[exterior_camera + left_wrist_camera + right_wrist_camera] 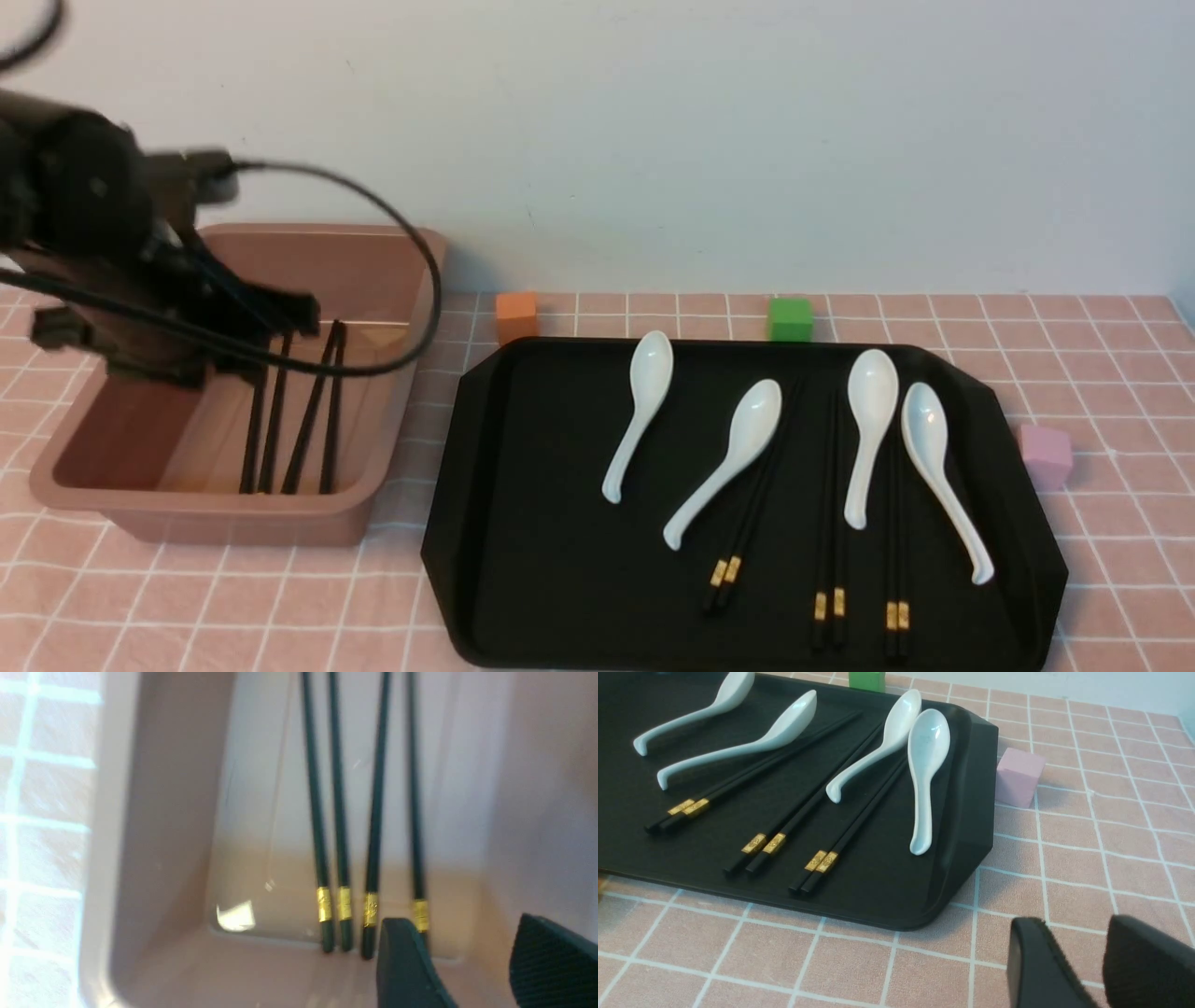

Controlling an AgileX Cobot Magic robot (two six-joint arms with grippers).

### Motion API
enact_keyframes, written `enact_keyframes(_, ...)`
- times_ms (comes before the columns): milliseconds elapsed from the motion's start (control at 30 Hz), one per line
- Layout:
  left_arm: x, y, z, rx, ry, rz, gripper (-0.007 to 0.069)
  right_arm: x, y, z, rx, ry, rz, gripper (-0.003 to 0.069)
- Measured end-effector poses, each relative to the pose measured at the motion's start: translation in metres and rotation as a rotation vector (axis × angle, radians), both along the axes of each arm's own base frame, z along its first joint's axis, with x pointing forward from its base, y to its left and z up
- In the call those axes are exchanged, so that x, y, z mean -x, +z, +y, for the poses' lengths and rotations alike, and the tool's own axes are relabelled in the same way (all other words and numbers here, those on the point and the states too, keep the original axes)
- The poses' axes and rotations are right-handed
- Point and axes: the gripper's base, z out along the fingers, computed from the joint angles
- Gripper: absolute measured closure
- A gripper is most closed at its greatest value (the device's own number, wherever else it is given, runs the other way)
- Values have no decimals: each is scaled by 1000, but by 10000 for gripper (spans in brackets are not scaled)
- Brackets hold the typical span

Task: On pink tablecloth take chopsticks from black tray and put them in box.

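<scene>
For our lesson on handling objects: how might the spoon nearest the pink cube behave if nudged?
The white spoon looks glossy, so it may slide easily. Its rounded bowl might let it rock. It seems rigid, possibly ceramic and breakable.

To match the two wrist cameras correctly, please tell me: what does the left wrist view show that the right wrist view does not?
Only left wrist view: the box with four chopsticks inside.
Only right wrist view: the black tray with four white spoons and three chopstick pairs, plus a pink cube and a green cube.
Both: gold-banded black chopsticks, the pink tablecloth and a gripper's open fingers.
</scene>
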Motion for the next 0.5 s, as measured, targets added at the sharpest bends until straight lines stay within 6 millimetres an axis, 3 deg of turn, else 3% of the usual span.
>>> enact_keyframes(100, 31, 45, -10, 28, -54, -140, 354, 0, 0, 0, 0, 0, 0, 419)
enact_keyframes(167, 64, 77, -18, 63, -114, -264, 430, 0, 0, 0, 0, 0, 0, 419)
enact_keyframes(233, 96, 95, -22, 95, -170, -358, 510, 0, 0, 0, 0, 0, 0, 419)
enact_keyframes(300, 114, 100, -21, 112, -195, -402, 559, 0, 0, 0, 0, 0, 0, 419)
enact_keyframes(367, 147, 99, -17, 147, -237, -473, 638, 0, 0, 0, 0, 0, 0, 419)
enact_keyframes(500, 201, 73, 1, 229, -260, -617, 638, 0, 0, 0, 0, 0, 0, 419)
